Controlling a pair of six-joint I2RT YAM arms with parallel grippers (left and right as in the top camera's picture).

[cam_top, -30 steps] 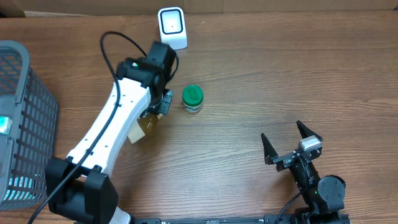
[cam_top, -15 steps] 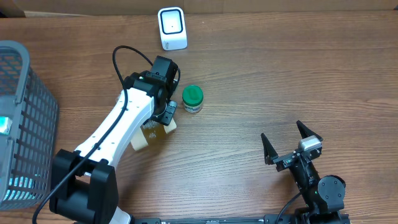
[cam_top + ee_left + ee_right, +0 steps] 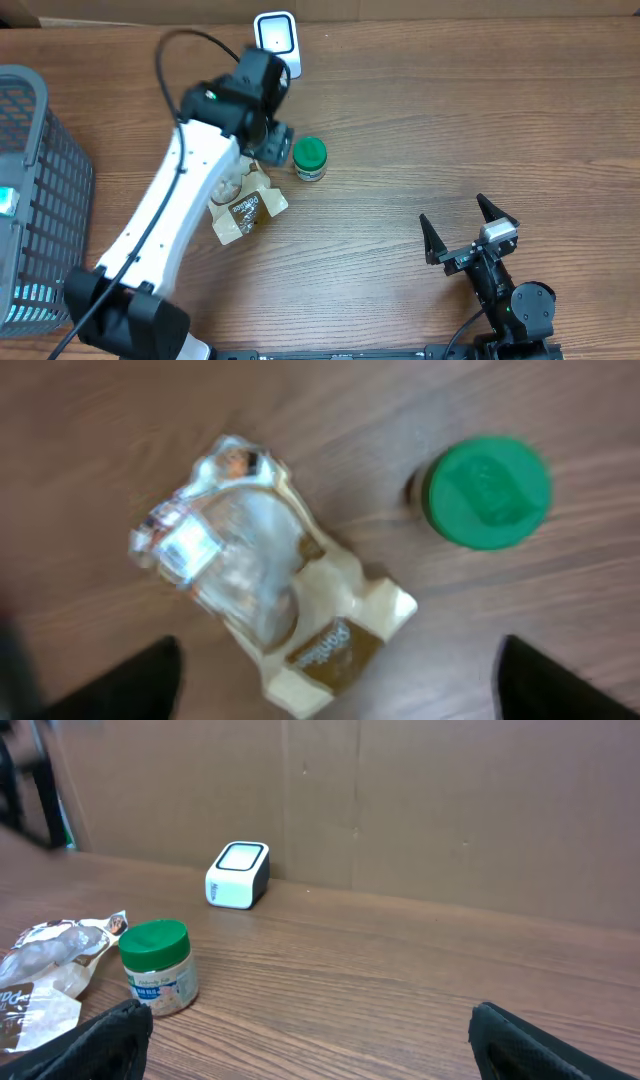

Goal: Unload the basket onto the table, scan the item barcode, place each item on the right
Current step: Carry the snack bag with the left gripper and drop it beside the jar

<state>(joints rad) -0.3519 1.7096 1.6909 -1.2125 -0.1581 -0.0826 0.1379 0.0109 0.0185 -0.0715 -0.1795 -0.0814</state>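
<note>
Overhead, left gripper (image 3: 268,150): is hanging over the table (image 3: 420,110) with its jaws wide, holding nothing.
Overhead, bag (image 3: 245,208): is lying flat on the table, under the left arm and near the jar (image 3: 310,158).
Overhead, scanner (image 3: 277,42): is sitting at the far edge, well apart from the bag.
Overhead, right gripper (image 3: 462,232): is waiting far off to the side, jaws wide and empty.
Overhead, basket (image 3: 45,150): is standing at the left edge.
Left wrist, fingers (image 3: 130,680): are showing at both bottom corners, far apart, with the bag lying loose between and below them.
Left wrist, barcode: too blurry to tell where it is.
Right wrist, jar: is standing upright, with the bag just beside it and the scanner behind.
Risk, bag: it looks thin and crinkly, so it may slip or fold when pinched.
Risk, jar: it may get bumped over, because it is standing so close to the bag.
Risk, scan: it may fail if the barcode is facing away from the scanner.
</note>
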